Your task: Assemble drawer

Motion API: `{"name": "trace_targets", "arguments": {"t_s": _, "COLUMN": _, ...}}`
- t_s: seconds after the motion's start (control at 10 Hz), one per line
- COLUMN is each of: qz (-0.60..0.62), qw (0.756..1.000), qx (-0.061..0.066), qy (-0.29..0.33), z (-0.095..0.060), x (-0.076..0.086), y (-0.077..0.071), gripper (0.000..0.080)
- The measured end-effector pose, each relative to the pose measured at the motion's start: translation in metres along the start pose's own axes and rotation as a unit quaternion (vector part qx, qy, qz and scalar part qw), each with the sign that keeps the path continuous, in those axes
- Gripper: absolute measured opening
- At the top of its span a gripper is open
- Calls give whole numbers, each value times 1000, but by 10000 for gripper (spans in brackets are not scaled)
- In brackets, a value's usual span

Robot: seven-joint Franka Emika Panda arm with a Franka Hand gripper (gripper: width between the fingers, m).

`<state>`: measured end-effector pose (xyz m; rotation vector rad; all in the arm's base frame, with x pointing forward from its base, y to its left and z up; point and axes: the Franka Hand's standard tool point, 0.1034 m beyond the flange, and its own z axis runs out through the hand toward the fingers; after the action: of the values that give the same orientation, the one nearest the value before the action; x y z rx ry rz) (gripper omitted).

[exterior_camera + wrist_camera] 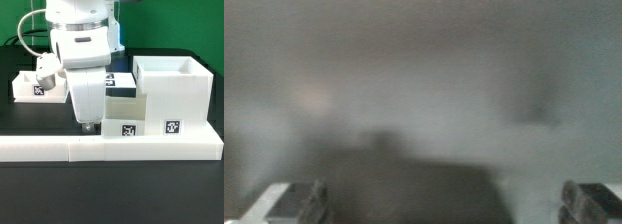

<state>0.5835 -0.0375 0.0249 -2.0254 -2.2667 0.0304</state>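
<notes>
The tall white drawer housing (172,92) stands at the exterior view's right, with a square tag on its front. A lower white tray (122,108), also tagged, sits against its left side, partly hidden by my arm. A second small tray (38,88) with a square tag (44,66) lies at the far left. My gripper (86,126) points down just left of the middle tray, close to the table. In the wrist view the gripper (446,200) is open; its fingers (295,202) stand wide apart over a blurred white surface with a dark shadow and nothing between them.
A long low white L-shaped wall (110,149) runs along the front, right before the housing, the tray and my gripper. Cables lie at the back left behind the small tray. The table top is black.
</notes>
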Motion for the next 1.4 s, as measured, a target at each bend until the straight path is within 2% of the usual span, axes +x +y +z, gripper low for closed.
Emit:
{"name": "trace_targets", "arguments": {"t_s": 0.1, "qz": 12, "qw": 1000, "qx": 0, "qy": 2, "z": -2, "x": 9, "y": 4, "gripper": 649}}
{"name": "trace_targets", "arguments": {"t_s": 0.2, "qz": 32, "qw": 999, "qx": 1, "qy": 2, "z": -2, "x": 11, "y": 4, "gripper": 649}}
{"name": "trace_targets", "arguments": {"t_s": 0.7, "qz": 47, "qw": 999, "qx": 3, "qy": 1, "z": -1, "x": 11, "y": 3, "gripper": 649}}
{"name": "trace_targets", "arguments": {"t_s": 0.8, "qz": 18, "qw": 1000, "qx": 3, "qy": 1, "z": 0, "x": 9, "y": 3, "gripper": 649}}
{"name": "trace_targets", "arguments": {"t_s": 0.9, "qz": 11, "qw": 1000, "qx": 2, "qy": -9, "z": -2, "x": 9, "y": 8, "gripper": 649}}
{"name": "trace_targets", "arguments": {"t_s": 1.1, "qz": 7, "qw": 1000, "qx": 7, "qy": -14, "z": -4, "x": 28, "y": 15, "gripper": 649}}
{"name": "trace_targets", "arguments": {"t_s": 1.4, "qz": 8, "qw": 1000, "qx": 7, "qy": -13, "z": -3, "x": 28, "y": 14, "gripper": 649}}
